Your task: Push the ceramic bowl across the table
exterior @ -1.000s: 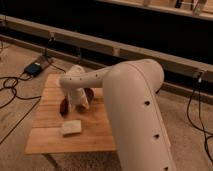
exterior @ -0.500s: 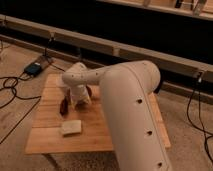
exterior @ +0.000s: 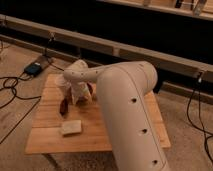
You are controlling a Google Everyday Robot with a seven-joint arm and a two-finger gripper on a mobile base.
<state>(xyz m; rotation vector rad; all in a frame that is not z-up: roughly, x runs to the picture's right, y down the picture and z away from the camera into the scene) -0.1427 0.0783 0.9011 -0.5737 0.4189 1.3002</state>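
Note:
The ceramic bowl (exterior: 89,90), dark reddish-brown, sits near the middle of the light wooden table (exterior: 125,140). Only a sliver of it shows beside the white wrist. My gripper (exterior: 80,96) hangs down from the wrist right at the bowl's left side and covers most of it. The big white arm reaches in from the lower right and hides the table's right half.
A narrow red-brown item (exterior: 64,106) lies left of the gripper. A pale flat block (exterior: 71,127) lies near the front edge. On the floor at the left are a dark flat box (exterior: 35,68) and cables (exterior: 12,92). A dark wall with a rail runs behind.
The wrist has shifted slightly toward the far side of the table, and the visible part of the bowl sits a little farther back. The other items have not moved.

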